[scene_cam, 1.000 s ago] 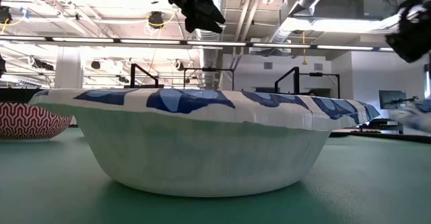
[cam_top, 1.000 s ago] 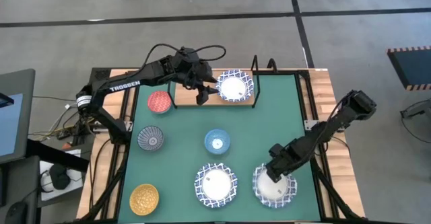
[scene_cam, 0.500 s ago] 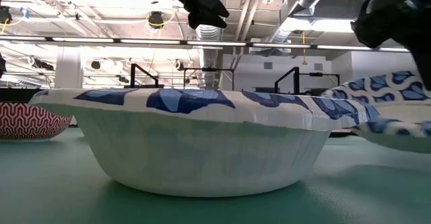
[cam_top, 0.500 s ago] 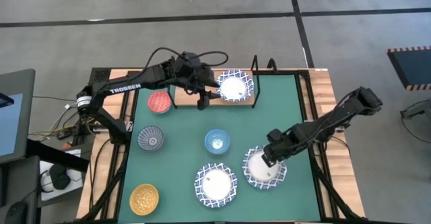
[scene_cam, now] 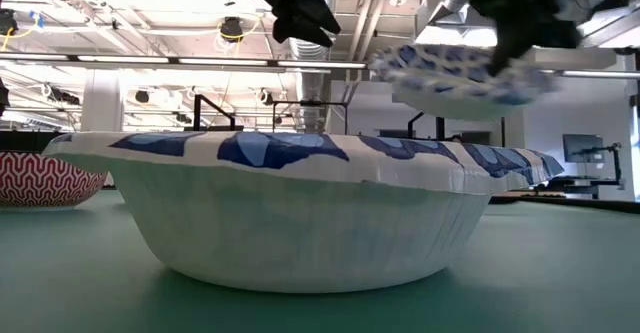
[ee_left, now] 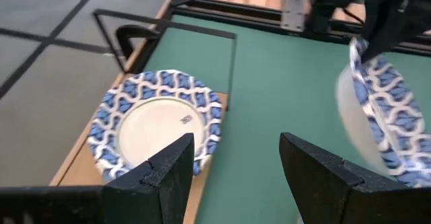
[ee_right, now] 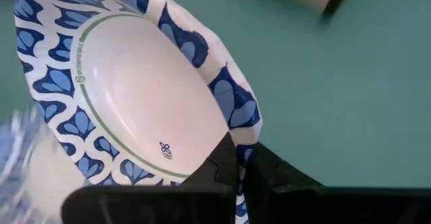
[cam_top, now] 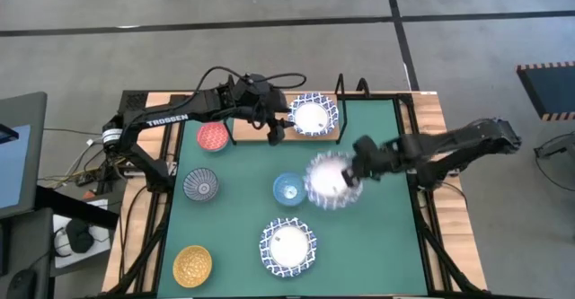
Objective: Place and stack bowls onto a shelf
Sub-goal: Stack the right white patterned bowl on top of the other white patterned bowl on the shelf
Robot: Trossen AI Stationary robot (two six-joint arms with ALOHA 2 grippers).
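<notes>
The right gripper (cam_top: 358, 166) has a wide white bowl with a blue lattice rim (cam_top: 329, 180) off the table, its two fingers pinched thin on the rim at one edge, so the bowl hangs out to the side over the green mat (cam_top: 377, 245), just beside the light blue bowl (cam_top: 289, 189). From the low view it rides well above the table, slightly tilted. It looks like a paper bowl: very light, a bit floppy at the lip, so I'd judge a rim pinch is enough to carry it, though it may sag or swing if the arm moves sharply. The rim is really the only place to take hold; the sides are smooth and sloped. The shelf (cam_top: 256, 130), a light-wood board at the far side of the mat, carries one lattice-rim bowl (cam_top: 313, 116) at its right end, which seems the natural place to drop this one in for a stack. The left gripper (cam_top: 272, 135) hovers over the shelf just beside that bowl, jaws half open and holding nothing. On the table sit another lattice bowl (cam_top: 288, 246) near the front, a red bowl (cam_top: 213, 136), a grey-blue patterned bowl (cam_top: 200, 185) and a golden-yellow bowl (cam_top: 192, 265).
</notes>
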